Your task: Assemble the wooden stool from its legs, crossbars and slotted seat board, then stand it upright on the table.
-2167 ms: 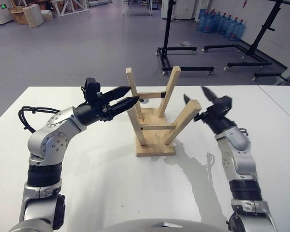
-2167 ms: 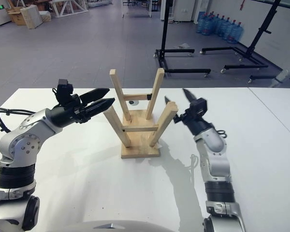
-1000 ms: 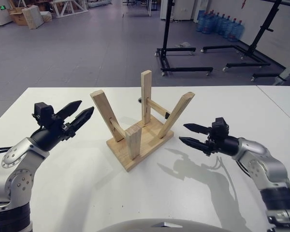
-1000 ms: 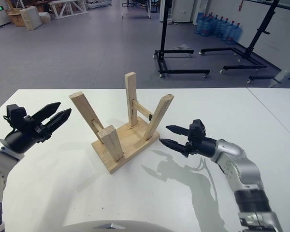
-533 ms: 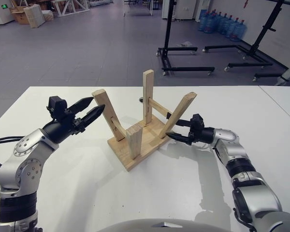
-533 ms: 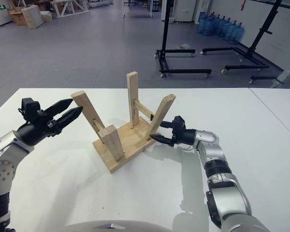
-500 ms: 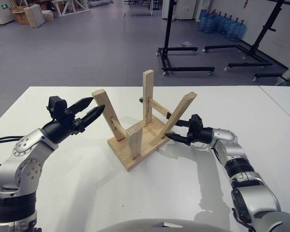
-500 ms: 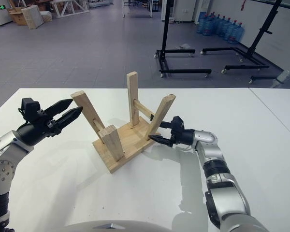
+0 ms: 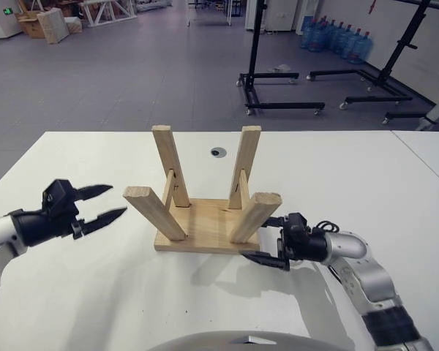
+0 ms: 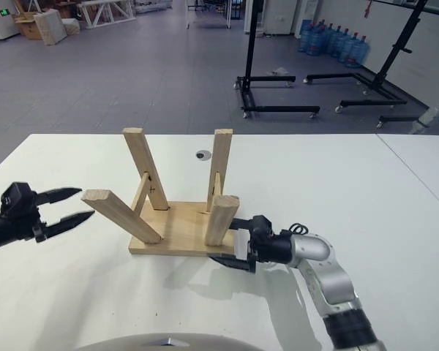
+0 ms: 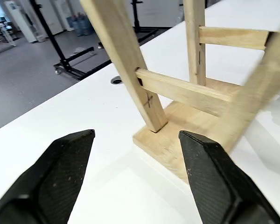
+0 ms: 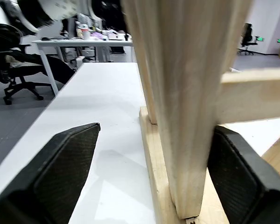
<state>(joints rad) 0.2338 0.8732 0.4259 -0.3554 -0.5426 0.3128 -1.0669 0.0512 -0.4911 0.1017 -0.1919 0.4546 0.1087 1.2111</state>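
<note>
Pale wooden stool [image 9: 177, 194] is sitting upside down at the middle of the white counter [image 9: 366, 175]. Its rectangular seat board [image 9: 205, 235] is lying flat on the surface, long side running left to right.

Four square-section legs are pointing upward and splaying outward. The two far legs [image 9: 170, 162] are standing tall; the two near legs [image 9: 254, 216] are leaning toward the robot. Short crossbars [image 11: 182, 91] are tying near legs to far ones on each side. The wood is showing bare, light and unpainted.

Black left hand [image 9: 115, 200] is hovering low to the stool's left, apart from it, fingers spread wide. Black right hand [image 9: 254, 238] is sitting at the board's near right corner, fingers spread wide on either side of the near right leg's base. Cannot tell whether they are touching it.
</note>
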